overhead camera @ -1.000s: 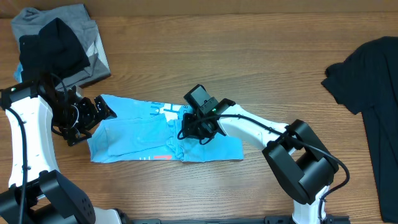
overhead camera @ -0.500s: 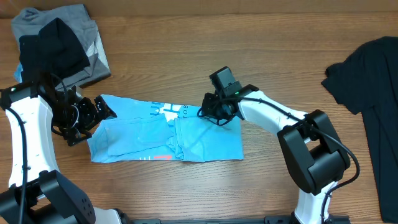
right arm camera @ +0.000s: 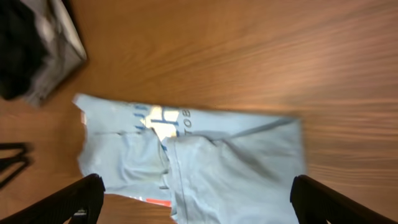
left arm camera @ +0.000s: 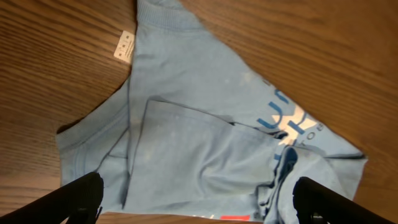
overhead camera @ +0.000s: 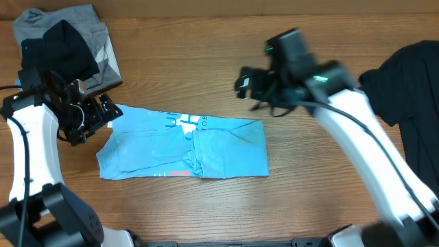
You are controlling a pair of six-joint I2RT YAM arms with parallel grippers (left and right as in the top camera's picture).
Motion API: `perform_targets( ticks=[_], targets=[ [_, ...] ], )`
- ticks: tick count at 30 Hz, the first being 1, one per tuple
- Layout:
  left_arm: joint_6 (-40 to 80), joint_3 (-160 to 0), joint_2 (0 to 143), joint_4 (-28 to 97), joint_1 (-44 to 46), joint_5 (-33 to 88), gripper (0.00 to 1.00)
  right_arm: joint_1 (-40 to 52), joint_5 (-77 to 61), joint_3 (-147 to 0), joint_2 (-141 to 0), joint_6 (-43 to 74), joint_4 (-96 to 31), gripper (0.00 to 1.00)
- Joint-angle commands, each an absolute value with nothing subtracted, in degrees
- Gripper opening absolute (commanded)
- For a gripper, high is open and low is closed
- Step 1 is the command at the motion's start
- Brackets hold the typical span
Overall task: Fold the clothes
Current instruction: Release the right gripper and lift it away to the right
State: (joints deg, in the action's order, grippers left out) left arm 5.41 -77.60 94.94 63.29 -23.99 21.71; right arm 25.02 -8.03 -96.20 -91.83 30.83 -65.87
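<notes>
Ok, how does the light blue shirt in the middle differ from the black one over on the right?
The light blue shirt is folded into a long flat band; the black shirt lies loose, unfolded. The light blue shirt shows printed lettering; the black shirt looks plain. The light blue shirt is wholly in view; the black shirt runs off the right edge. Both lie on the wooden table.

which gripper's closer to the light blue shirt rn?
Left. The left gripper sits open right at the upper left corner of the light blue shirt in the overhead view. The right gripper hangs open beyond its far edge, clearly apart from the cloth.
</notes>
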Motion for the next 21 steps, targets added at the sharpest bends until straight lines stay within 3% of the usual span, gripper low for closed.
perform_targets(
  ticks=[1,9,16,21],
  targets=[
    [0.6,-78.1,101.7,63.0,-23.6,21.0,1.0,23.3,-2.4,-97.7,-87.0,29.5,-72.0,1.0],
    [-2.1,-78.2,112.8,56.5,-26.2,21.0,1.0,23.2,-2.6,-92.5,-86.3,27.5,-80.3,1.0],
    [-3.4,-78.1,117.0,53.3,-26.3,17.6,1.0,23.2,-6.2,-81.8,-86.3,29.1,-74.6,1.0],
    [-9.1,-78.1,120.6,54.8,-26.2,23.6,0.95,23.2,-10.1,-73.2,-86.3,29.1,-67.0,1.0]
  ],
)
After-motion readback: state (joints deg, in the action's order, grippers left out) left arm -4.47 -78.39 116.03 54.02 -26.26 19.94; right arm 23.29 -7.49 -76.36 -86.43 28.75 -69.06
